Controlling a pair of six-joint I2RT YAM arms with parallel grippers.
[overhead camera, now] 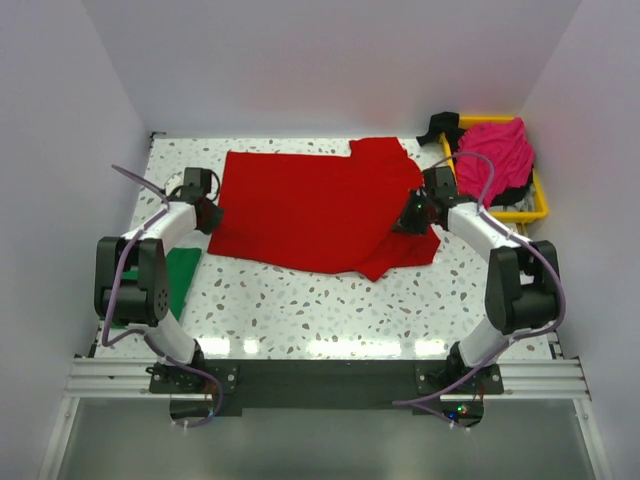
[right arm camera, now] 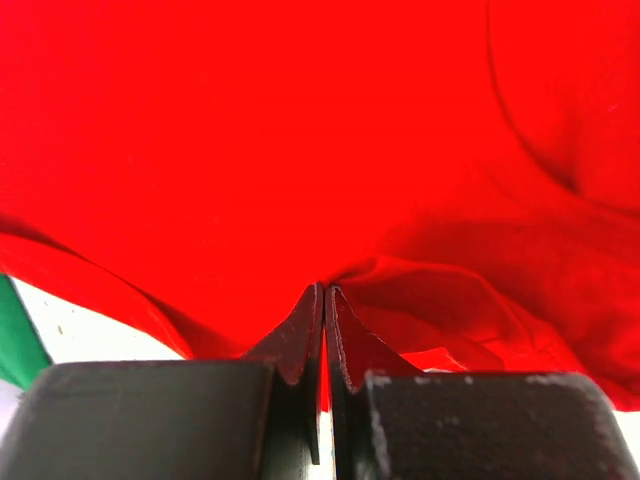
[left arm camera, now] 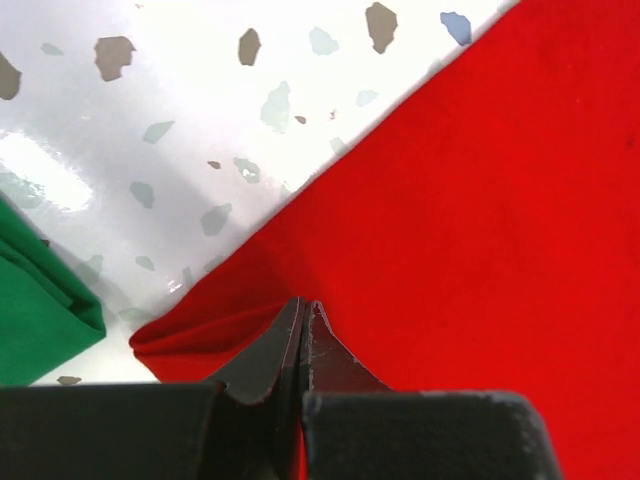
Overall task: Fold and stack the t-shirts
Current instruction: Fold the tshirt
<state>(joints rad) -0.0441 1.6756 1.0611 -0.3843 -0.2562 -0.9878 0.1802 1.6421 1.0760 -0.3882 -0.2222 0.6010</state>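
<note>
from above, the left arm (overhead camera: 140, 268) covers much of the green t-shirt (overhead camera: 183, 280), and in the left wrist view that shirt runs off the left edge. the red t-shirt (overhead camera: 310, 210) overflows both wrist views, so i lose its outline there. the magenta t-shirt (overhead camera: 497, 150) hides most of the yellow tray (overhead camera: 541, 208); i can't identify the dark stuff under it. the black thing (overhead camera: 440, 124) at the tray's far corner is too small to name.

Lab: white booth walls (overhead camera: 330, 60), aluminium mounting rail (overhead camera: 110, 378)
</note>
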